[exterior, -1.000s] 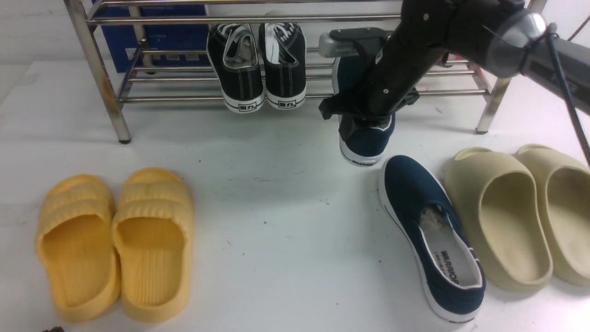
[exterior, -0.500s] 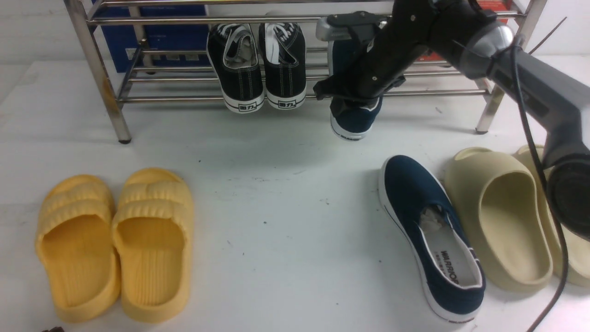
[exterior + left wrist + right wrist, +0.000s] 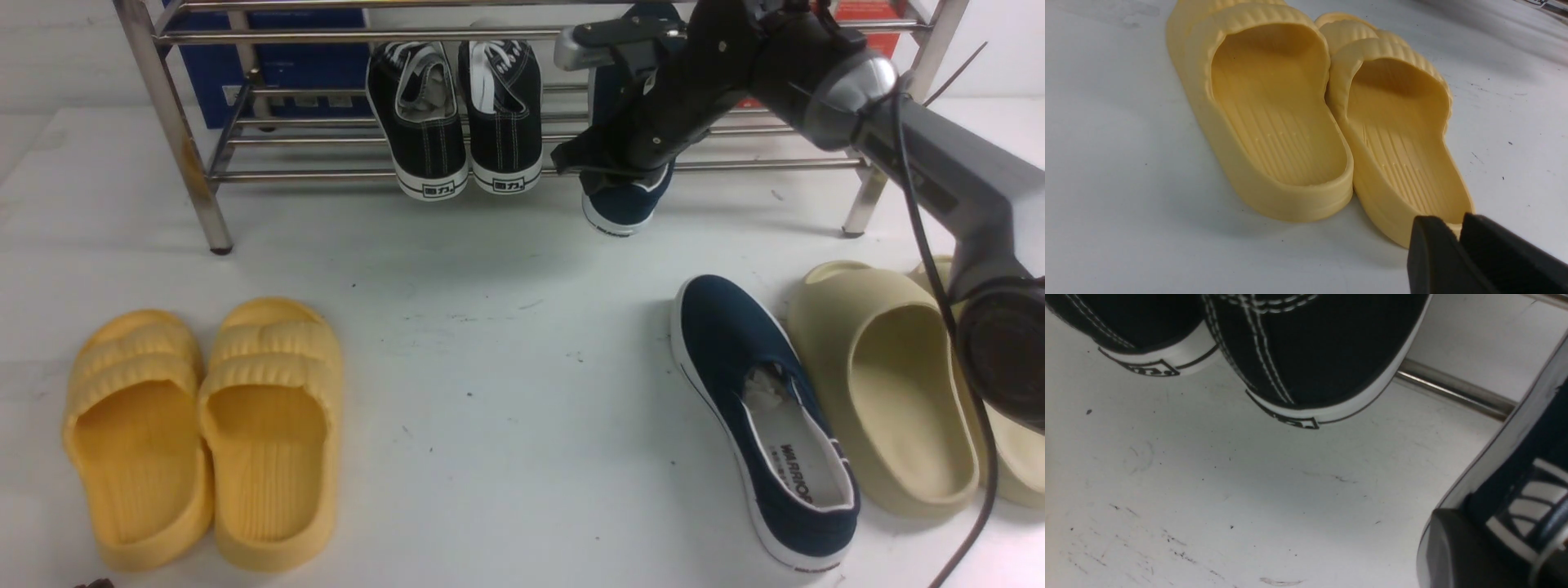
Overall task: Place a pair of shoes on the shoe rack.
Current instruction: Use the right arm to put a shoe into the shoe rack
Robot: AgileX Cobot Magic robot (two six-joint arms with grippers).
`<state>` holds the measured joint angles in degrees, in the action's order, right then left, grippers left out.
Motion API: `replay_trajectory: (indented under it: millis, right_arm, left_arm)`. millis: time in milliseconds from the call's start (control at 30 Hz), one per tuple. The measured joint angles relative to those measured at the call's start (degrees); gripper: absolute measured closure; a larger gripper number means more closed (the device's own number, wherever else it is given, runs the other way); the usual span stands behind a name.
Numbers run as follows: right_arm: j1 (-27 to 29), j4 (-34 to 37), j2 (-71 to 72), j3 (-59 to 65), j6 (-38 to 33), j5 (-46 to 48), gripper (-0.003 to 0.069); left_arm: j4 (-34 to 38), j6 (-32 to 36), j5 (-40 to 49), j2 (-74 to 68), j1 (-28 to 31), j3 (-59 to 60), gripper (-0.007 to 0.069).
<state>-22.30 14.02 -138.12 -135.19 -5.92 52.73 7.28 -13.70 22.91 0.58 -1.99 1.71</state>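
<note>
canvas and rubber make up the navy shoe (image 3: 624, 208): judge it light, soft in the upper and stiff only along the white sole, so expect it to sag if you take it by loose cloth. grip it across the collar or side wall, where cloth meets sole. the right pincer (image 3: 627, 166) is closed on this shoe near its opening; the right wrist view shows a black finger (image 3: 1453, 551) against the sole edge. the shoe sits toe-first on the lower tier of the rack (image 3: 326, 173), just beside the black sneakers (image 3: 457, 122), with its heel hanging past the front bar. the right arm (image 3: 931, 175) reaches forward and across from the right, wrist bent down over the bars. the second navy shoe (image 3: 763, 416) lies on the worktop (image 3: 490, 343), just beside a beige slide (image 3: 886, 384). the left pincer (image 3: 1458, 230) hangs near the yellow slides (image 3: 1274, 122), its fingers (image 3: 1433, 253) nearly together, holding nothing.
</note>
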Motion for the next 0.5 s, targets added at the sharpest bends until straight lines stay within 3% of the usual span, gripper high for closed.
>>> replay_trajectory:
  millis: [500]
  right_arm:
    - [0.0,-0.4,0.4,0.0,-2.2,0.0,0.0612]
  left_arm:
    - [0.0,0.0,0.0,0.0,0.0,0.0,0.0496]
